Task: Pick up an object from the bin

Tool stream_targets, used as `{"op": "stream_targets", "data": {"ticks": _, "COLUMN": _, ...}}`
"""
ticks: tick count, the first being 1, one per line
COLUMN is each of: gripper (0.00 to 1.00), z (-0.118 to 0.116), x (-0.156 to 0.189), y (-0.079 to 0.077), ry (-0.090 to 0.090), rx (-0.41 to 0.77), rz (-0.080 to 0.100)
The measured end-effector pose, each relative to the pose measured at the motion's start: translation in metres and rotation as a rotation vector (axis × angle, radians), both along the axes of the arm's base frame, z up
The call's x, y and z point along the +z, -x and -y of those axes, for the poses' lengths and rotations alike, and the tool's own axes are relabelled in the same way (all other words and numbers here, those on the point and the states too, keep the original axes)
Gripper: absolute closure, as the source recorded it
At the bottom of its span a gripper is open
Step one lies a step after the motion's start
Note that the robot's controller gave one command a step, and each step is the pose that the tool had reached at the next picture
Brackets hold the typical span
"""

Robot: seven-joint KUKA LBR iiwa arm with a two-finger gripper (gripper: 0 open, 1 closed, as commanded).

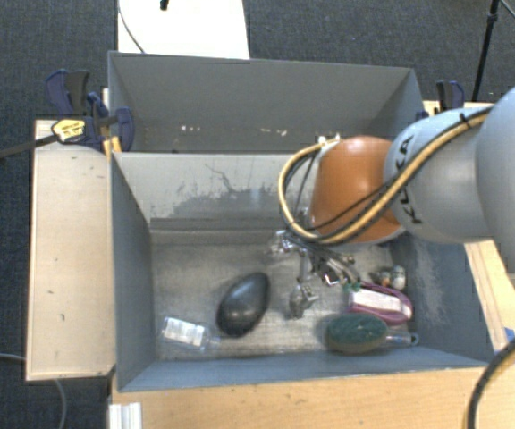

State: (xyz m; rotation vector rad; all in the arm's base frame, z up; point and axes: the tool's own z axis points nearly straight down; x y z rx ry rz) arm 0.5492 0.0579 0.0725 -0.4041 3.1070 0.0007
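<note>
The dark egg-shaped lump (pixel 242 304) lies near the front wall of the bin (pixel 134 266), left of centre. The gripper (pixel 299 300) hangs low just beside its right end. Whether the gripper is spread or closed cannot be told. A pink-and-white pack (pixel 380 303) and a green oval brush (pixel 357 333) lie towards the front right corner, and a clear packet (pixel 182 332) lies towards the front left.

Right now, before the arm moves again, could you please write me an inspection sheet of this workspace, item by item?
surface: grey metal bin, its floor scuffed.
job's things: dark egg-shaped object on the bin floor, just left of the pincer.
clutter: clear plastic piece at the front left; dark green oval brush and pink and white packet at the front right.
grippers: pincer low over the bin floor, between the egg-shaped object and the packet; open or shut cannot be told.
cables: yellow and black cables looped round the orange wrist cover.
surroundings: dark carpet around the bin.
</note>
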Motion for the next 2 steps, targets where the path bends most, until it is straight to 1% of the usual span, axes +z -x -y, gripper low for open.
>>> {"op": "stream_targets", "data": {"ticks": 1, "gripper": 0.00, "z": -0.0930, "x": 0.0088, "y": 0.0180, "ry": -0.004, "rx": 0.094, "rz": -0.004}}
{"op": "stream_targets", "data": {"ticks": 2, "gripper": 1.00, "z": -0.0877, "x": 0.0085, "y": 0.0171, "ry": 0.000, "rx": 0.087, "rz": -0.005}}
